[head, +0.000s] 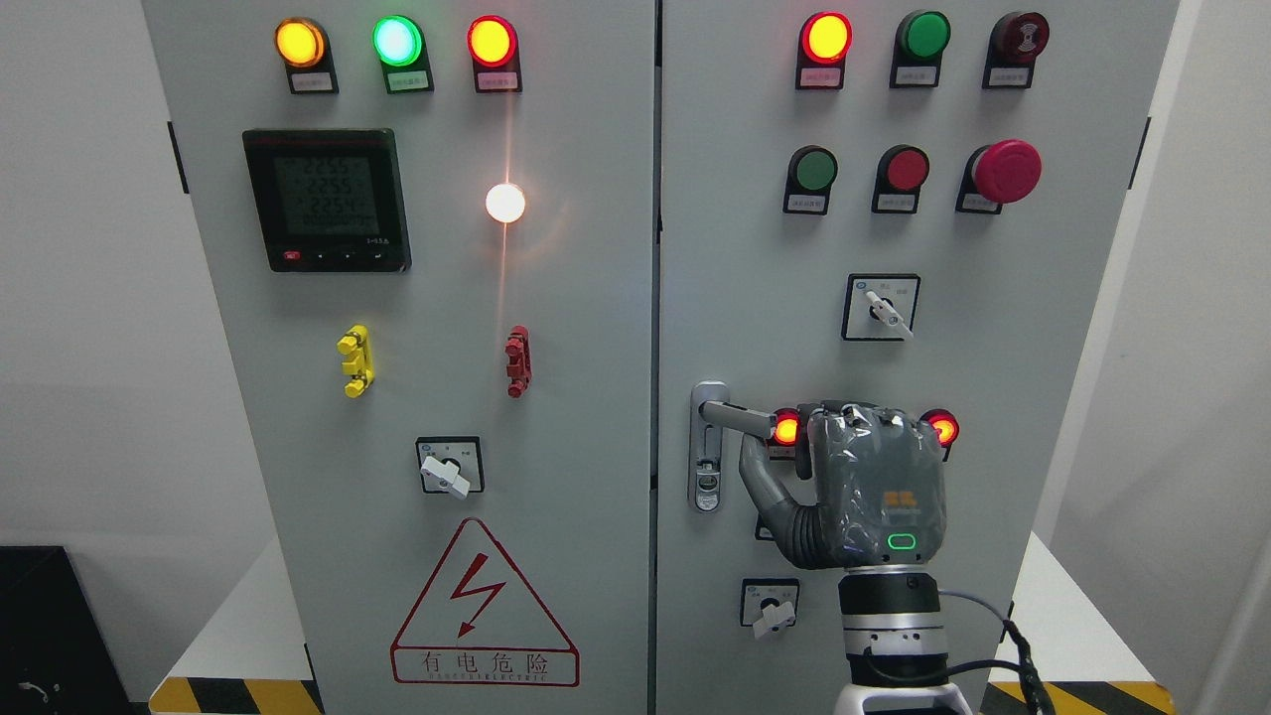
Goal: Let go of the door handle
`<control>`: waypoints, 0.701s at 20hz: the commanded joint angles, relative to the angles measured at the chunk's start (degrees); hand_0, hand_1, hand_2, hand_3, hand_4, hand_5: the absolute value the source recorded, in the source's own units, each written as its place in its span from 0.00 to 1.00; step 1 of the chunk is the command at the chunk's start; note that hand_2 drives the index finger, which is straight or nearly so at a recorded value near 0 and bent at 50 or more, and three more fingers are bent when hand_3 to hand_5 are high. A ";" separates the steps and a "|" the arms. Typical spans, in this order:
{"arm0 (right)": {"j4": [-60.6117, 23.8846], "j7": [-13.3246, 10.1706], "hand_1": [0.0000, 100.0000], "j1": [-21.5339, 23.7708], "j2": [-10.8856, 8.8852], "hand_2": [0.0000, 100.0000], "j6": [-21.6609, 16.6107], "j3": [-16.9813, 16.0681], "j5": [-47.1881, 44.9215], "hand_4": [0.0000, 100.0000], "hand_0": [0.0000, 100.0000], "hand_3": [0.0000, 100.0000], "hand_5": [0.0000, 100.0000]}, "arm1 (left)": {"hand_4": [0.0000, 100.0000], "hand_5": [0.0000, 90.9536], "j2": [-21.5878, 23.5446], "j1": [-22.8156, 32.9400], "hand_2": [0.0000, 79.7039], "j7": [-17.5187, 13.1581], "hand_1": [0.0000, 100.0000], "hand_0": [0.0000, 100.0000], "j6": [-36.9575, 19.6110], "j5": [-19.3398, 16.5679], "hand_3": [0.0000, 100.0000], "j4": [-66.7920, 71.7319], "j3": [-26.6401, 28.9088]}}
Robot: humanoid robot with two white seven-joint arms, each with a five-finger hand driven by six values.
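Right hand (862, 467): coming up from the bottom edge right of middle, back of the palm facing the camera. Fingers are curling over the top toward the cabinet and the thumb (763, 477) is hooking under, but the free end of the door handle (737, 417) is in plain view outside the fingers.
Grip state: I'm reading it as not grasping the handle lever, though the palm is hiding any contact, so that's partly a guess.
Door handle: sitting on the right door (993, 328) just beside the centre seam, its lever sticking out sideways to the right from the upright backplate (707, 467), toward the hand but ending short of the fingers.
Progress: the lever's looking free of the fingers. There's a gap showing between its end and the fingers.
What's left: uncurling the fingers, unhooking the thumb and backing the hand off.
Nearby: two lit red lamps (941, 428) are peeking out on either side of the knuckles.
Left hand: not showing anywhere.
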 commanded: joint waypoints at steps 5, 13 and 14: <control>-0.32 -0.62 0.36 1.38 0.02 0.90 -0.16 0.20 -0.01 1.00 0.51 1.00 1.00 | 0.00 0.00 -0.04 0.44 0.00 0.02 0.56 0.12 -0.01 -0.01 0.00 -0.04 0.00; -1.02 -1.06 0.37 3.31 -0.15 0.90 -0.69 0.29 -0.18 1.00 0.50 1.00 1.00 | 0.00 0.00 0.05 0.53 0.00 0.02 0.56 0.12 -0.01 -0.01 0.00 -0.04 0.00; -1.11 -1.15 0.37 3.40 -0.24 0.90 -0.78 0.28 -0.18 1.00 0.50 1.00 1.00 | 0.00 0.00 -0.03 0.53 0.00 0.02 0.56 0.12 -0.01 0.08 0.00 -0.04 0.00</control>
